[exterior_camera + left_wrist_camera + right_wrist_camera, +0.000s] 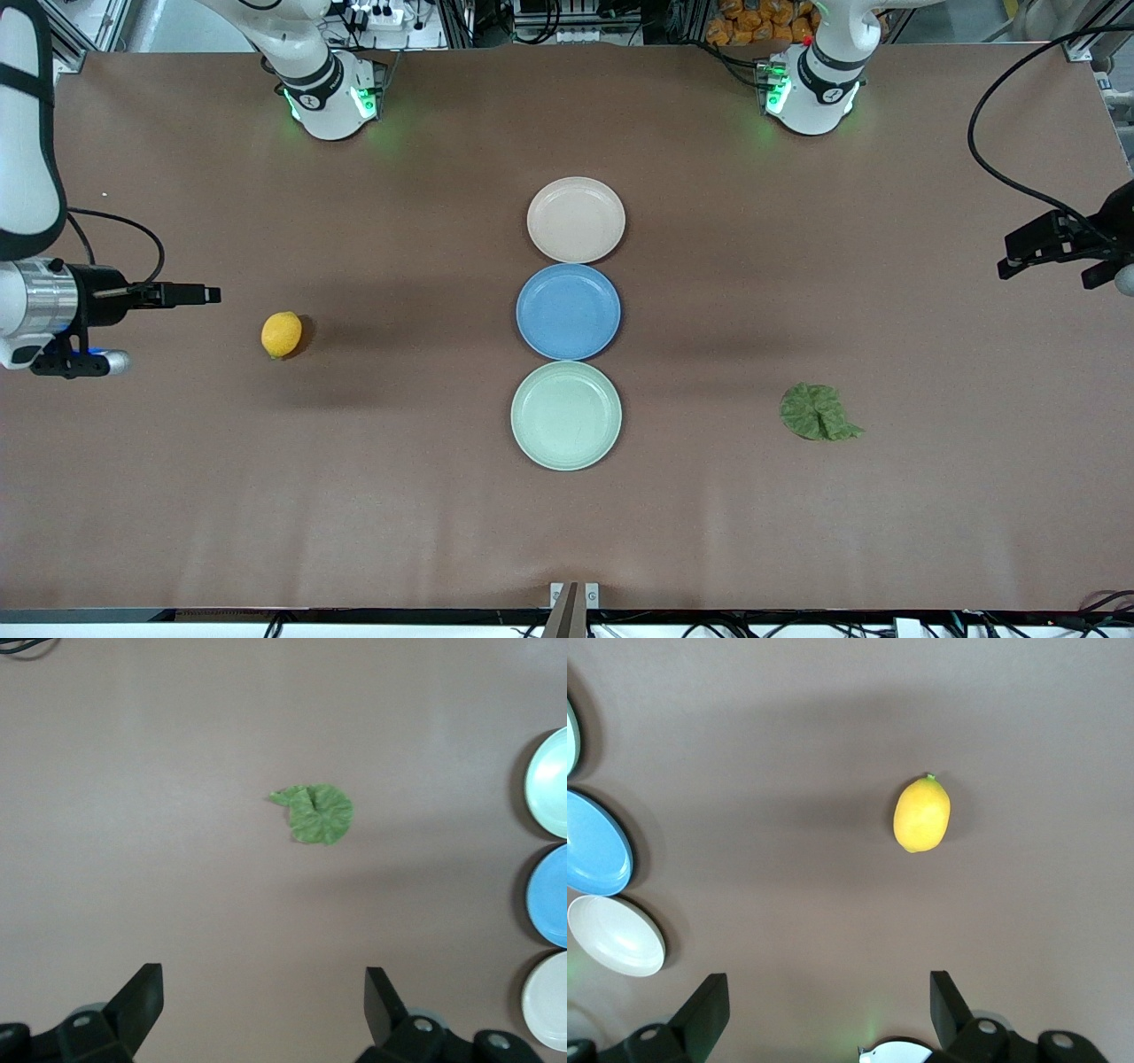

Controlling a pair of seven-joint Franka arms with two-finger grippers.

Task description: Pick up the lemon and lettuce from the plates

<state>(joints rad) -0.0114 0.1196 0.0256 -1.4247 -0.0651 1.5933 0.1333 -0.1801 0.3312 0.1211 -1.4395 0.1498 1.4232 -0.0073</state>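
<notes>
The lemon (pixel 281 334) lies on the bare table toward the right arm's end, not on a plate; it also shows in the right wrist view (pixel 921 814). The lettuce (pixel 817 412) lies flat on the table toward the left arm's end, and shows in the left wrist view (pixel 314 813). The beige-pink plate (pixel 576 220) and the mint green plate (pixel 566 415) are both empty. My right gripper (pixel 211 293) (pixel 830 983) is open and empty over bare table near the lemon. My left gripper (pixel 1005 266) (pixel 263 979) is open and empty over bare table at its end.
A blue plate (pixel 568 311), also empty, sits between the two pale plates in a line down the table's middle. The arm bases stand at the table's edge farthest from the front camera. A black cable (pixel 992 151) loops over the table near the left arm.
</notes>
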